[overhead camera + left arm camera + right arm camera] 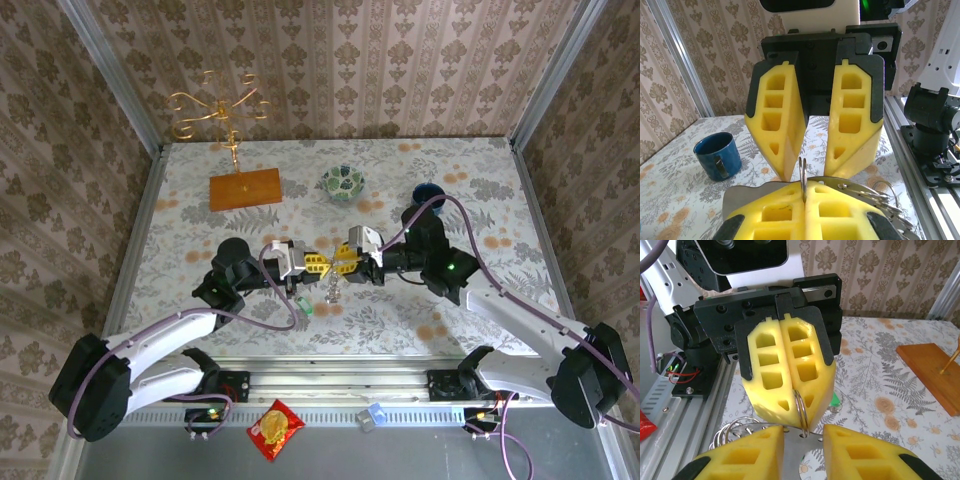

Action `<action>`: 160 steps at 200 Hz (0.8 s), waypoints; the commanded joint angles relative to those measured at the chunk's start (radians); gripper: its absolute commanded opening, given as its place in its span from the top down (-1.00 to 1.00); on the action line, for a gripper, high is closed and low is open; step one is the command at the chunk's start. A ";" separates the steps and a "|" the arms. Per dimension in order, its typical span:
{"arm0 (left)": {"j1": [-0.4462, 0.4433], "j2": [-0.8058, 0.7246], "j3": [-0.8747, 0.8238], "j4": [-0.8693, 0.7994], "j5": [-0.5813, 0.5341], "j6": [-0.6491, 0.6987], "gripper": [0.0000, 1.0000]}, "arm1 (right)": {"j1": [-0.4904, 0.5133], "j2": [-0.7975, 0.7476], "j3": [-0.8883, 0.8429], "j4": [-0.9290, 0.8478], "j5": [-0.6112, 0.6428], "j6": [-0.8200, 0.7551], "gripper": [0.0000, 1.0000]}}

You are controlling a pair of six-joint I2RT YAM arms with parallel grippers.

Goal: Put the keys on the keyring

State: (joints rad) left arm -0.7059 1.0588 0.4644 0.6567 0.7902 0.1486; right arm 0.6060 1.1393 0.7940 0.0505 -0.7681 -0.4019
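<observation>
Top external view: our two arms meet nose to nose over the middle of the table (200, 240). The left gripper (318, 264) and right gripper (347, 260) almost touch at the tips, and a bunch of small rings (330, 290) hangs just below them. One green-headed key (303, 306) lies on the table close beside the left gripper. We cannot place the second key.

Left wrist view: our left fingers are pressed together on the keyring (802, 172), a thin metal ring standing upright and edge-on out of the pinch. The bunch of small rings (865, 192) trails off to one side. Facing us, the right gripper's jaws stand a narrow way apart, one on each side of the ring.

Right wrist view: a flat grey metal piece (801, 452) sits in the gap between our right fingers, its small hole just under the keyring's lower edge. We cannot tell whether it is clamped. The green-headed key (834, 400) shows on the table behind the left gripper.

We judge the step in hand to be threading at the ring. To do it well, we should hold the left pinch firm so the ring does not tip. The right side should move in small strokes along the ring's own plane, and we should watch that the hanging bunch does not snag. The key on the table has yet to be fetched.
</observation>
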 commanded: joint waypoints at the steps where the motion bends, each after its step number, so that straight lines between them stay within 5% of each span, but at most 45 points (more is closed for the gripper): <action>1: -0.006 0.009 0.006 0.061 0.042 -0.027 1.00 | 0.015 0.018 0.019 0.056 -0.036 0.027 0.51; 49: -0.005 0.021 0.006 0.073 0.061 -0.039 1.00 | 0.020 0.031 0.020 0.091 -0.043 0.047 0.68; 160: 0.005 0.004 -0.004 0.060 0.076 -0.045 1.00 | 0.019 0.009 0.052 -0.099 0.112 -0.122 0.53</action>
State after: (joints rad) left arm -0.6922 1.0744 0.4557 0.6586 0.8085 0.1234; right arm 0.6140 1.1599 0.8143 0.0147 -0.7212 -0.4625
